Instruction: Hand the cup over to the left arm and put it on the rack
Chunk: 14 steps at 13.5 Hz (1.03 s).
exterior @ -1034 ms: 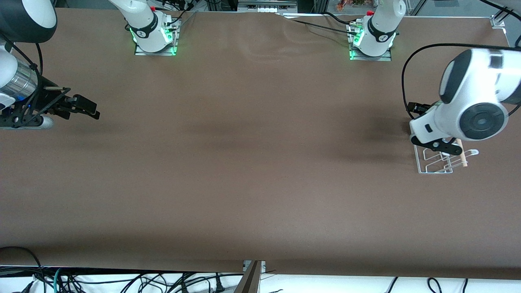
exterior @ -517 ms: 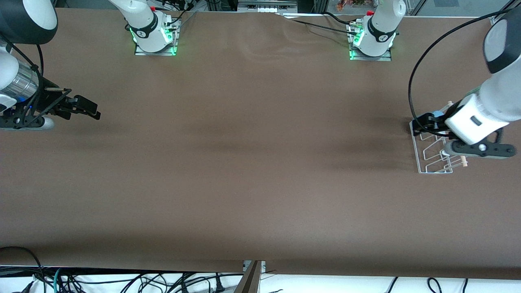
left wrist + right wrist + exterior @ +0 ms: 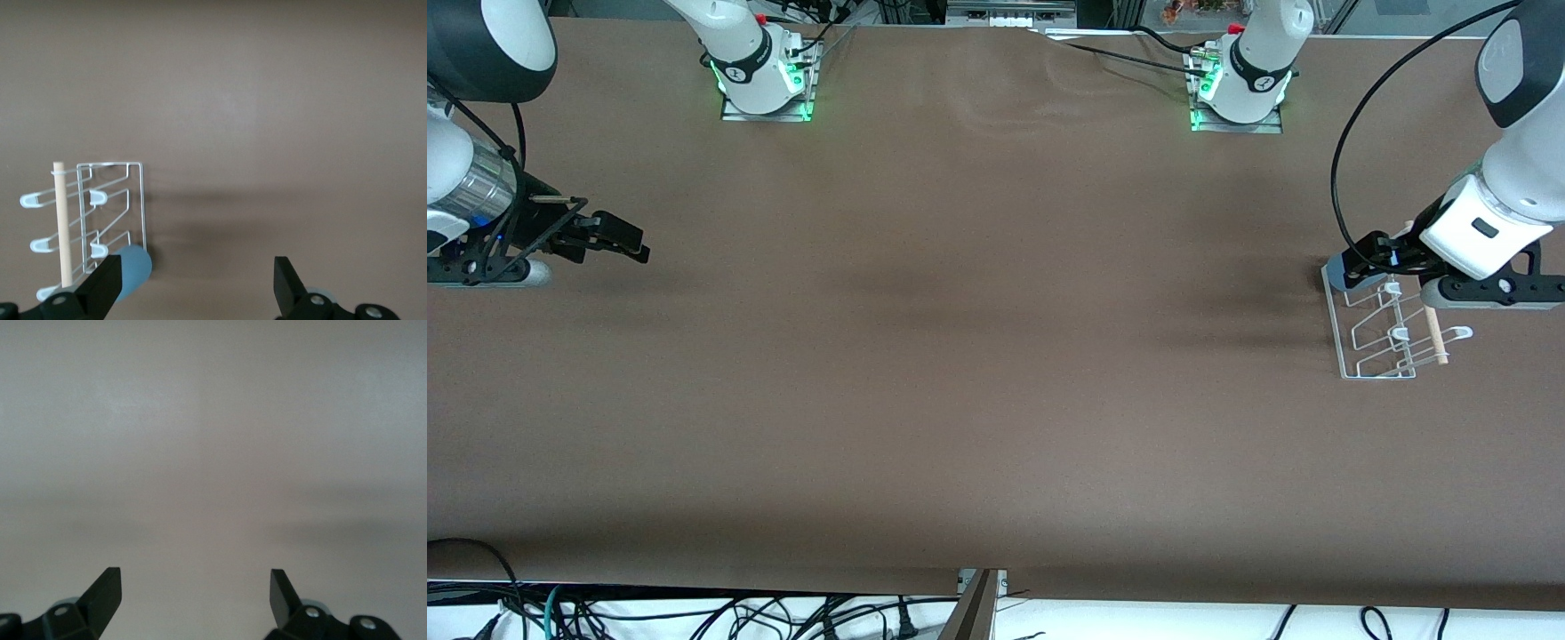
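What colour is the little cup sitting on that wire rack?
Light blue. The cup shows best in the left wrist view, at the white rack.

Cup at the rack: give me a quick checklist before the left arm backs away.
1. Left gripper open, not gripping the cup: ok.
2. Cup at the corner of the rack: ok.
3. Cup seated firmly on a peg: cannot tell.
4. One finger free of the cup: ok; the other sits right beside it.
5. Right gripper open, waiting at its own end of the table, away from the rack: ok.
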Each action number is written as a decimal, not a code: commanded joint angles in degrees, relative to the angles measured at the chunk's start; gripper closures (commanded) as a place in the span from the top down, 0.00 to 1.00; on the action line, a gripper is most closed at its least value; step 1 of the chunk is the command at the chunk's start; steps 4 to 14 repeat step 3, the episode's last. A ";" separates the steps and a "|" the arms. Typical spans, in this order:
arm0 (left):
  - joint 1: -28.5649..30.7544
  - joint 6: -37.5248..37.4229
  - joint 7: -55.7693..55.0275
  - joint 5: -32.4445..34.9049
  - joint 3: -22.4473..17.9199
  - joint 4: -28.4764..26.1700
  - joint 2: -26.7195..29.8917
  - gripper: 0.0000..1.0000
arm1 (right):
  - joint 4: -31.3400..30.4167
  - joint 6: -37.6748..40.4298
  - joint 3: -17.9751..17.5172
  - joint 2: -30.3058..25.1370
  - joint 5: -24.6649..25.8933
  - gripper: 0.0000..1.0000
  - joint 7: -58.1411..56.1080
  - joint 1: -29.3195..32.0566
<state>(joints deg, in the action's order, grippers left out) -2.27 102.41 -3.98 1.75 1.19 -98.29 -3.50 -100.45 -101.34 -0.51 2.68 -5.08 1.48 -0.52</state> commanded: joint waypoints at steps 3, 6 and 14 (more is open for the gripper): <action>-0.28 1.74 0.03 -0.43 -0.75 -5.25 4.20 1.00 | 1.31 1.06 -0.02 0.40 0.42 0.98 -0.60 -0.19; -0.28 1.74 0.03 -0.43 -0.75 -5.25 4.20 1.00 | 1.31 1.06 -0.02 0.40 0.42 0.98 -0.60 -0.19; -0.28 1.74 0.03 -0.43 -0.75 -5.25 4.20 1.00 | 1.31 1.06 -0.02 0.40 0.42 0.98 -0.60 -0.19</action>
